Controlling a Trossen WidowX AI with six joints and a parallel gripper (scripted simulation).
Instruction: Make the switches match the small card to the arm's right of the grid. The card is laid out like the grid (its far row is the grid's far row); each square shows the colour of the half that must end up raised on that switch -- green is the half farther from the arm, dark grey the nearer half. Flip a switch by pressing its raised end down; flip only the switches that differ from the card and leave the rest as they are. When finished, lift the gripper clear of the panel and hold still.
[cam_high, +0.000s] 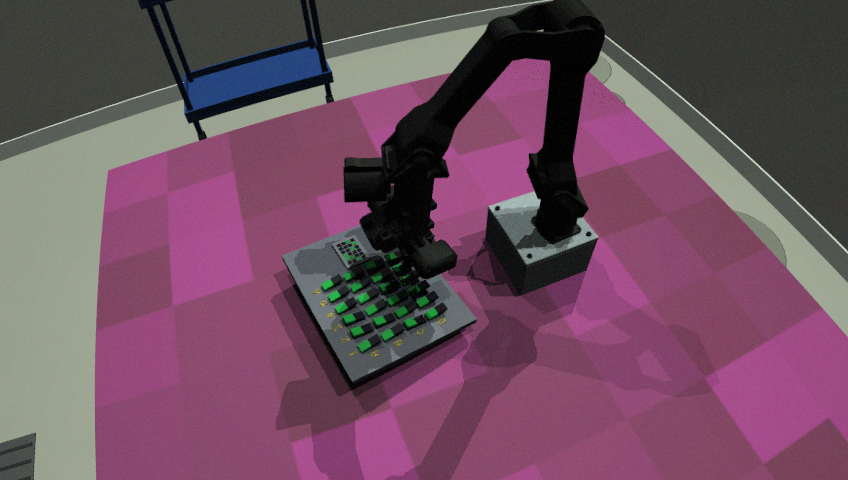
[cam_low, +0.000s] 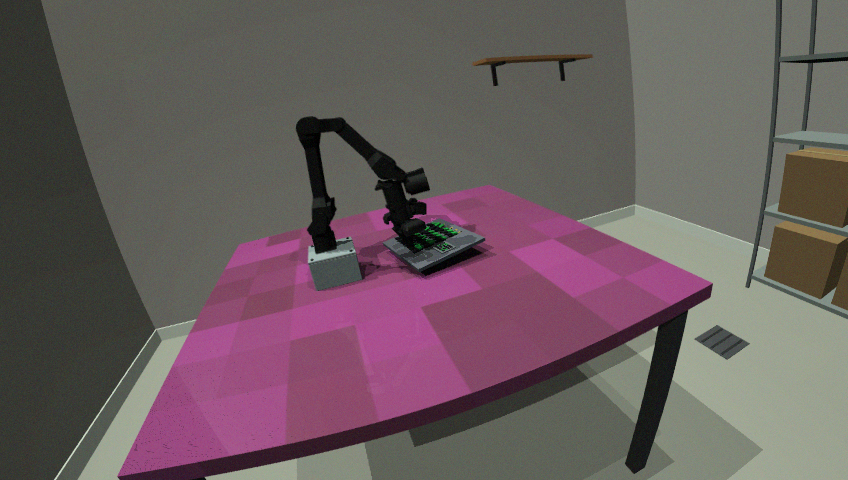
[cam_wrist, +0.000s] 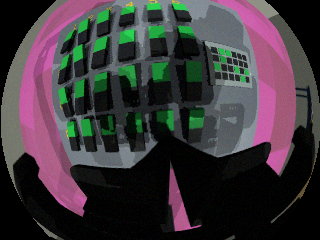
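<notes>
A black six-joint arm (cam_high: 470, 77) (cam_low: 357, 139) bends over a grey panel (cam_high: 309, 261) (cam_low: 419, 261) (cam_wrist: 230, 142) of green-and-dark rocker switches on a pink patchwork bench (cam_high: 238, 428) (cam_low: 380, 350). Its black end effector (cam_high: 409, 274) (cam_low: 410, 236) (cam_wrist: 167, 140) is narrow, fingertips together and holding nothing, by the row nearest the arm. The small checkered card (cam_high: 351, 251) (cam_low: 443, 246) (cam_wrist: 230, 65) lies on the panel, beside the switches.
</notes>
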